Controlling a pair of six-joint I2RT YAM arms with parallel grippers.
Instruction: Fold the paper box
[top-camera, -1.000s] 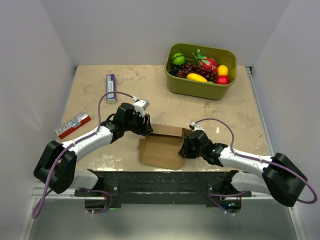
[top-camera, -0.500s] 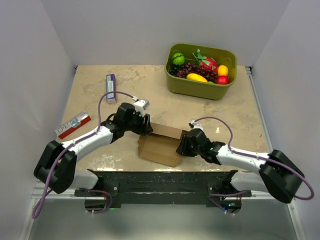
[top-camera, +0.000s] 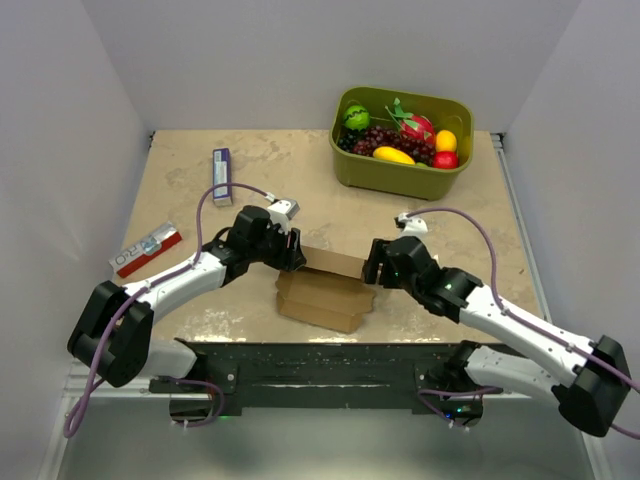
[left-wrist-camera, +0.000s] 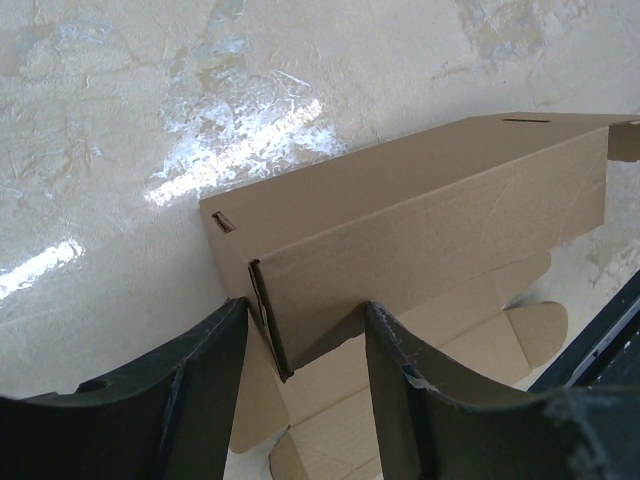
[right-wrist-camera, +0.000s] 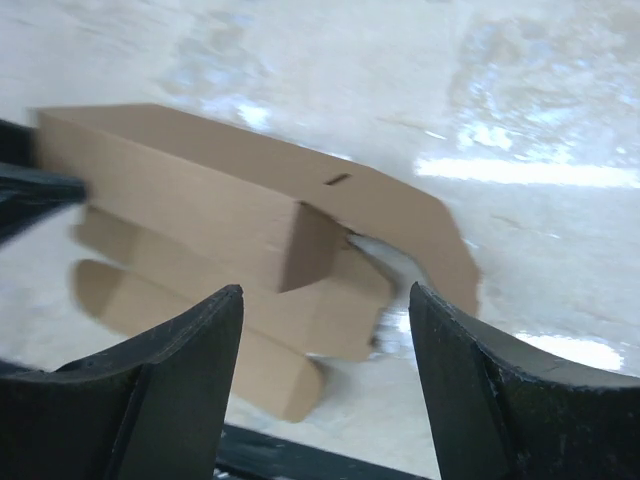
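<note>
The paper box (top-camera: 322, 296) is plain brown cardboard, partly folded, lying near the table's front edge between my arms. Its long wall stands up in the left wrist view (left-wrist-camera: 420, 210), with flat flaps below it. My left gripper (top-camera: 291, 256) is at the box's left end. Its jaws (left-wrist-camera: 305, 310) are apart and straddle the end edge of that wall without pinching it. My right gripper (top-camera: 376, 268) hovers off the box's right end. It is open and empty (right-wrist-camera: 325, 292), with the box (right-wrist-camera: 190, 200) ahead of its fingers.
A green bin (top-camera: 400, 175) of toy fruit stands at the back right. A slim purple-and-white box (top-camera: 222, 175) lies at the back left. A red-and-white box (top-camera: 146, 249) lies at the left edge. A black rail (top-camera: 330, 362) runs along the front.
The box's near panels still lie open. My right gripper then drew back from the box's right end and rose. The left gripper stayed at the box's left end.
</note>
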